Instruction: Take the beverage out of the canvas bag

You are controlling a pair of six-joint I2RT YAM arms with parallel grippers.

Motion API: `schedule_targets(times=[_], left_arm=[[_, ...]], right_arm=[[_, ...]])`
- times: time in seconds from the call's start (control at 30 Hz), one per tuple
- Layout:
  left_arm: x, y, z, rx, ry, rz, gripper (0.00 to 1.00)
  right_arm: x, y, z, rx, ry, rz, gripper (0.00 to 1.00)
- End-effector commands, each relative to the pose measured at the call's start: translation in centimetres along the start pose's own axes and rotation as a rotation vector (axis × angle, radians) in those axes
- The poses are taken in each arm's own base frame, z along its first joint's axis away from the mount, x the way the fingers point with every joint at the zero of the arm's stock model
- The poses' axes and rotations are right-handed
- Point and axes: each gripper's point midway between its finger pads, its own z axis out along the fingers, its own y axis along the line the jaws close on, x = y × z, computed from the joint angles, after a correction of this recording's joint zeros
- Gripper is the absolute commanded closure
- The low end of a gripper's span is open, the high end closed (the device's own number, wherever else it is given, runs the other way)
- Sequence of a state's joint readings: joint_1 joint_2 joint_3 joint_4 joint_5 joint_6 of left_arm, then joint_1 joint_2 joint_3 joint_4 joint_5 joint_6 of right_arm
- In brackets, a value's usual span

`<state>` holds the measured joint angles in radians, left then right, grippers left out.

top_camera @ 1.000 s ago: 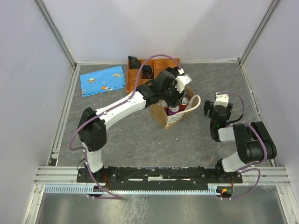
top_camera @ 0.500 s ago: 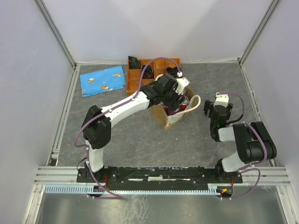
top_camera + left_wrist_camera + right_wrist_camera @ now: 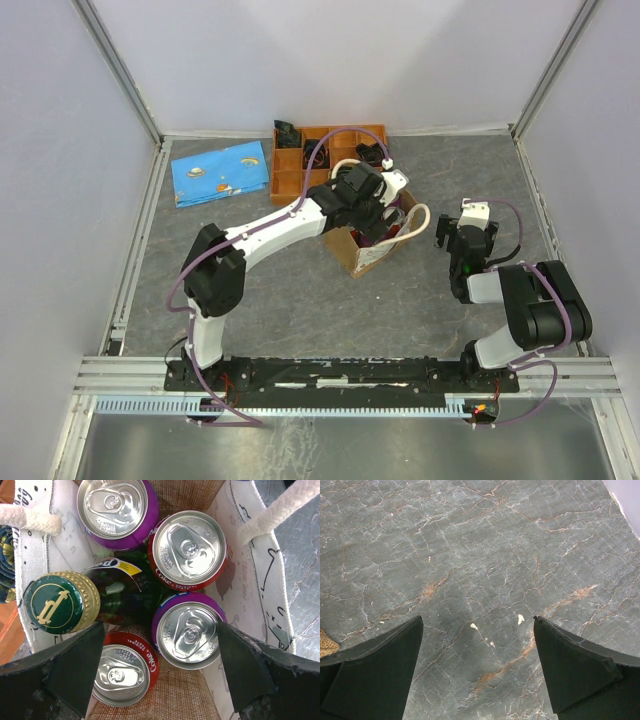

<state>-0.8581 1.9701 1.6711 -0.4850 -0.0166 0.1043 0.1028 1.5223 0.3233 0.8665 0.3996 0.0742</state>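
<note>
The canvas bag [image 3: 368,254] stands mid-table, its rope handles [image 3: 280,507] spread apart. Inside the canvas bag [image 3: 239,582] stand several beverages: two purple cans [image 3: 189,631], two red Coke cans [image 3: 191,550] and a green bottle with a gold-foil cap [image 3: 56,603]. My left gripper [image 3: 161,626] is open right above the bag mouth. Its fingers [image 3: 75,667] straddle the nearer purple can and the nearer Coke can [image 3: 122,674], holding nothing. From above, the left gripper [image 3: 374,212] covers most of the bag's opening. My right gripper [image 3: 477,619] hangs open over bare tabletop.
An orange compartment tray [image 3: 335,142] sits just behind the bag by the back wall. A blue flat packet [image 3: 222,172] lies at the back left. The right arm [image 3: 468,240] rests to the bag's right. White walls enclose the grey marbled table [image 3: 300,290].
The left gripper's jaws have spread from partly closed to wide open, and the wrist has shifted slightly down and nearer over the bag. The right arm has not moved.
</note>
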Motion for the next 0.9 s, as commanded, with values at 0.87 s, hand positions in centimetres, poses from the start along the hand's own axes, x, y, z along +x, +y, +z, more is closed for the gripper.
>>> schedule_targets(times=[0.87], left_arm=[[-0.9,-2.5,-1.9,-0.035,-0.063,0.020,0.31]], right_arm=[[-2.3,0.3,0.5,-0.006,-0.063,0.032,0.01]])
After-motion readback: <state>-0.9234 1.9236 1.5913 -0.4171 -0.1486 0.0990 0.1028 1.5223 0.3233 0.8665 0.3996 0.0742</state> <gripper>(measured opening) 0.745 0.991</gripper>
